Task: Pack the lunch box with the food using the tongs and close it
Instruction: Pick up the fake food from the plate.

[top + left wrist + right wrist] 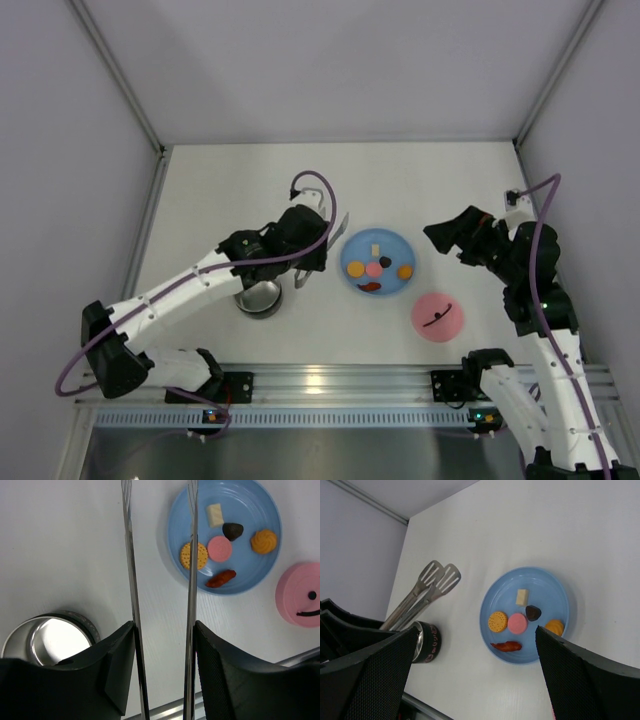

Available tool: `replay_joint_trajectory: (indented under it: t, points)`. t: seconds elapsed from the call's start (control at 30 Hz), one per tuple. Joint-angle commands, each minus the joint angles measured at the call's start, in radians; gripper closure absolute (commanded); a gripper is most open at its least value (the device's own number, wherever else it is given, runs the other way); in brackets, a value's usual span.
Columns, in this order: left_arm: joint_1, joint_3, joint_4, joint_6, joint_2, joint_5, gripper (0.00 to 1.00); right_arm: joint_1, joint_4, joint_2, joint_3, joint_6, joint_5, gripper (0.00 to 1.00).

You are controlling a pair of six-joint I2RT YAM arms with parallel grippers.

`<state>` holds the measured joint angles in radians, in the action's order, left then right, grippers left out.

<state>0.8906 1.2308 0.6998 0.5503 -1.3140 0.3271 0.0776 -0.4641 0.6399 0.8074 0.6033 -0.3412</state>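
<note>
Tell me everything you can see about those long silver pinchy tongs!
The long silver metal tongs look shiny and thin. They have two slim arms standing a little apart, each ending in a flat, slotted, spoon-like tip. The left gripper holds them, with one black finger pressed against the outside of each arm. The tips point out over the white table, beside the round blue plate, with nothing caught between them. Their joined end is hidden.

Blue plate [395, 245], white table [230, 190], metal rail [330, 385]
</note>
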Motion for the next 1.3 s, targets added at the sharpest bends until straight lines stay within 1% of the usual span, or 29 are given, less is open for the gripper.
replay_joint_trajectory:
  t: [0.0,0.13,0.3,0.43,0.6,0.83,0.97,1.27]
  points:
    - [0.068,-0.004,-0.002,0.042,0.007,0.007,0.46,-0.015,0.008,-0.002,0.035,0.004,0.005,0.01]
    - [0.14,-0.002,-0.028,0.068,-0.048,0.03,0.44,-0.013,0.027,-0.005,0.015,0.018,-0.004,0.01]
    - [0.186,0.021,-0.063,0.082,-0.134,0.05,0.44,-0.013,0.082,-0.035,-0.04,0.053,-0.047,0.0]
    - [0.211,0.048,-0.075,0.105,-0.209,0.073,0.43,-0.013,0.093,-0.049,-0.068,0.065,-0.071,0.01]
    - [0.214,0.044,-0.12,0.111,-0.24,0.087,0.43,-0.013,0.079,-0.077,-0.077,0.055,-0.078,0.01]
    - [0.212,0.056,-0.166,0.088,-0.274,0.066,0.41,-0.013,0.056,-0.098,-0.074,0.052,-0.071,0.01]
    - [0.214,0.082,-0.168,0.085,-0.3,0.061,0.41,-0.013,0.051,-0.1,-0.082,0.049,-0.07,0.0]
    - [0.214,0.134,-0.152,0.099,-0.367,0.116,0.41,-0.015,0.041,-0.114,-0.085,0.043,-0.067,0.01]
